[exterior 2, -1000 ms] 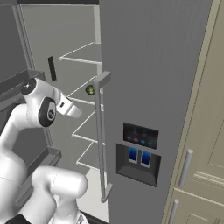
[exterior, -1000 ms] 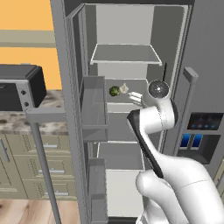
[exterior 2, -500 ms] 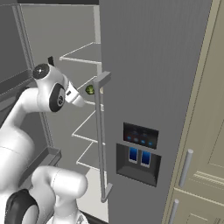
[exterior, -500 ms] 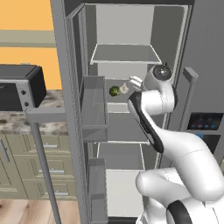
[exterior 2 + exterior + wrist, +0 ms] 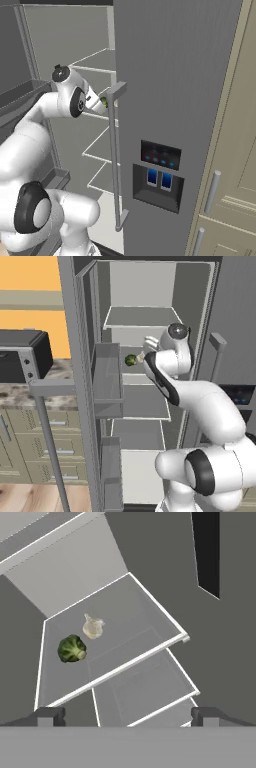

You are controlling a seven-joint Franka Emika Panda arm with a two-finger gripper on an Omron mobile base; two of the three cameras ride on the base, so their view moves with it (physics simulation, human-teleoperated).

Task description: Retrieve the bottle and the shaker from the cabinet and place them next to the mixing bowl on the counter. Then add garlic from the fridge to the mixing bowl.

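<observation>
**Arm pushes deeper into open fridge toward garlic**

The pale garlic [image 5: 93, 626] bulb lies on a middle shelf [image 5: 145, 629] of the open fridge [image 5: 145, 321], just beside a green broccoli floret [image 5: 71, 648]. Compared with a second ago, the white arm has risen and reached further in, its hand now level with that shelf. The gripper [image 5: 127, 714] hovers above the shelf, fingers [image 5: 49, 714] spread wide and empty, well apart from the garlic

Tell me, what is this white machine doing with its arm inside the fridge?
It is reaching into the open tall grey steel fridge for food. Its two-finger gripper is open and holds nothing. Ahead of it, on a grey inner shelf, a pale garlic bulb lies beside a green broccoli floret, both untouched.
</observation>
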